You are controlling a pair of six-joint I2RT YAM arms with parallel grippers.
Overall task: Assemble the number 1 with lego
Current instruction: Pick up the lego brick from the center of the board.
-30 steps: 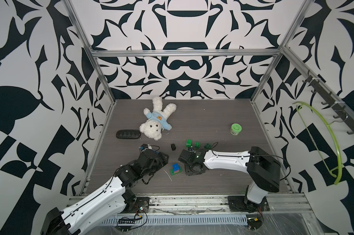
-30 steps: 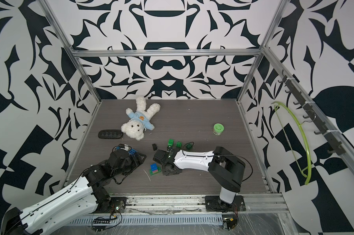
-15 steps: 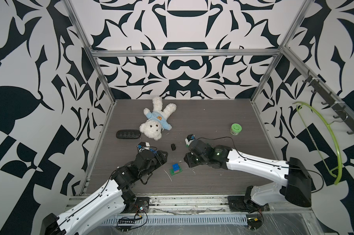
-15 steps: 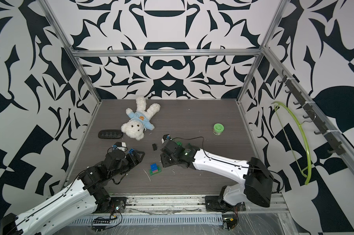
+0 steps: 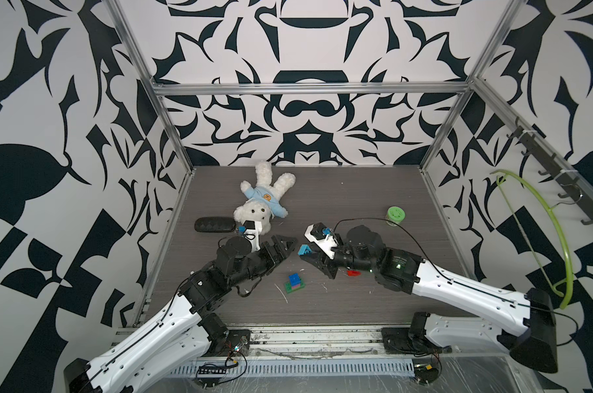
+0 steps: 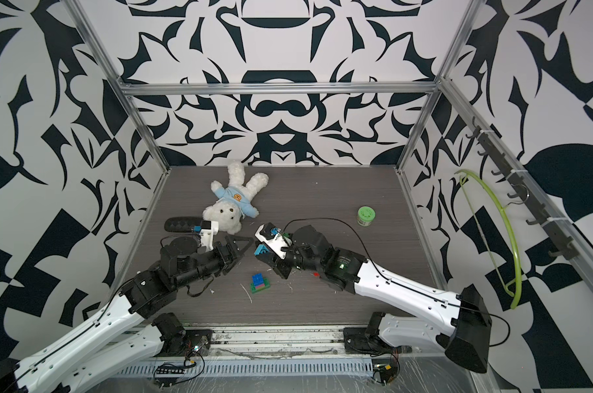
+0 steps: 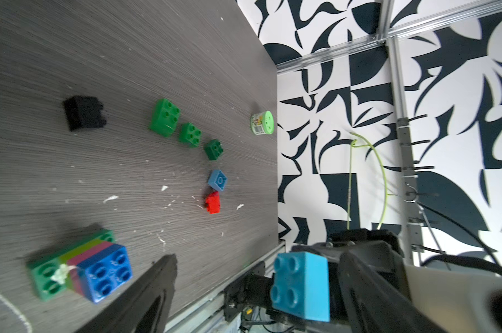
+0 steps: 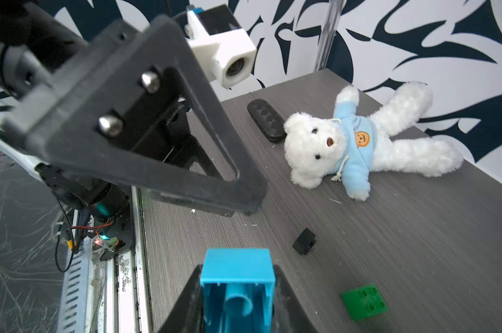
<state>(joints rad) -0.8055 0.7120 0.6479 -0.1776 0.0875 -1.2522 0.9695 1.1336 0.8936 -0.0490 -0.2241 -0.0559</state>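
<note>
Right pincer (image 5: 307,254) raised, light blue brick (image 8: 237,284) clamped inside

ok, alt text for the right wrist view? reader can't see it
The right gripper clamps a light blue lego brick, hollow underside facing the camera, with the open left gripper looming ahead. Beyond, on the dark table, lie a white teddy bear in a blue hoodie, a black case, a black brick and a green brick.

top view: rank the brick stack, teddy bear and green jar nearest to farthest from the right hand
From the right hand, gripping a light blue brick:
1. brick stack, nearer the robot
2. teddy bear, back left
3. green jar, back right
</note>
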